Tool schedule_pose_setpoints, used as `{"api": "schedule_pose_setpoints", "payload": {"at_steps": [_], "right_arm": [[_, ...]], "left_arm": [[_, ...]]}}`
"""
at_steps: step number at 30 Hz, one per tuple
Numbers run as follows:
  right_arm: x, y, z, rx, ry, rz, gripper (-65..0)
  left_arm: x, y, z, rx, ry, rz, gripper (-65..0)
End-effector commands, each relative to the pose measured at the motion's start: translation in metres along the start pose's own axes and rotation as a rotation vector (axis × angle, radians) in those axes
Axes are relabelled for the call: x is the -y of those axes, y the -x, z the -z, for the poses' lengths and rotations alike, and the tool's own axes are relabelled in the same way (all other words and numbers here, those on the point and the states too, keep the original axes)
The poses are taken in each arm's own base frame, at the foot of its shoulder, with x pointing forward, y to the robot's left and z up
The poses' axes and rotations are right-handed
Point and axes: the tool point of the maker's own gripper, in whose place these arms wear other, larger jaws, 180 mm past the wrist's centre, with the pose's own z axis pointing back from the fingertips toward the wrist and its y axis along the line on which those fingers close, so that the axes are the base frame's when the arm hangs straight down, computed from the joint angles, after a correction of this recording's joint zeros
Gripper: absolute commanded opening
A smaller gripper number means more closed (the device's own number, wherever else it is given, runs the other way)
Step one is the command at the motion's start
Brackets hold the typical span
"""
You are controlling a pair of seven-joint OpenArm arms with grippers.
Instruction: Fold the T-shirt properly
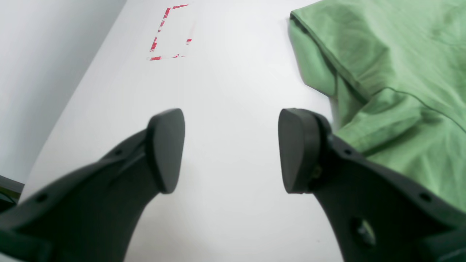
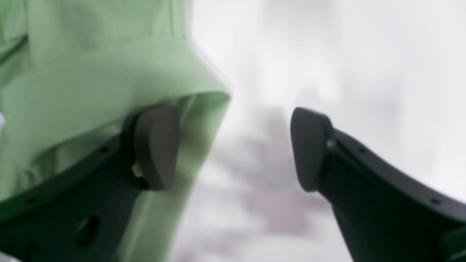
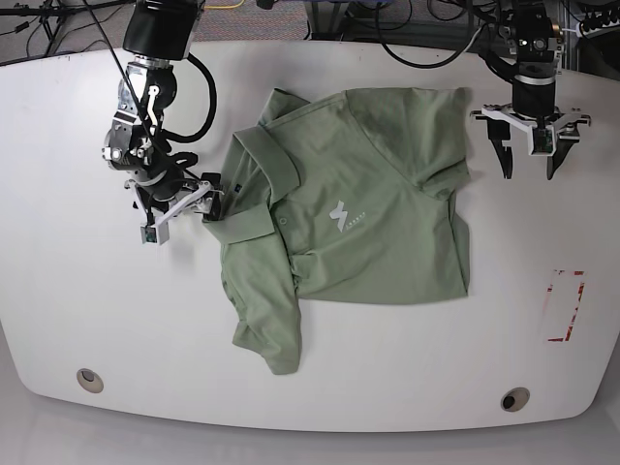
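green t-shirt (image 3: 378,213) spread, white table (image 3: 58,320)

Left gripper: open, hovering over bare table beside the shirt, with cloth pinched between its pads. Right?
Not quite. The left gripper is open over the bare table beside the T-shirt, but nothing sits between its pads. The left wrist view shows only white tabletop in the gap, with the green cloth off to one side.
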Motion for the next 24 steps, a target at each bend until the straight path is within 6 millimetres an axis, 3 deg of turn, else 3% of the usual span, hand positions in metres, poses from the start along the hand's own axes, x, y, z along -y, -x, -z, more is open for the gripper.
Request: {"api": "schedule_pose_setpoints", "payload": {"at_steps": [1, 6, 15, 24], "right_arm": [[-0.006, -0.037, -0.004, 0.095, -0.015, -0.023, -19.3], [0.005, -0.057, -0.009, 0.125, 0.009, -0.019, -19.3], [0.001, -0.09, 0.001, 0.177, -0.012, 0.001, -19.2], [-0.002, -0.093, 0.027, 0.182, -0.06, 0.035, -19.3]], "left_arm": [[-0.003, -0.012, -0.001, 0.043, -0.007, 0.005, -26.7], [-0.003, -0.013, 0.0, 0.045, -0.007, 0.007, -26.7], [-0.004, -0.013, 0.002, 0.037, -0.01, 0.004, -26.7], [-0.004, -0.013, 0.002, 0.037, -0.01, 0.004, -26.7]]}}
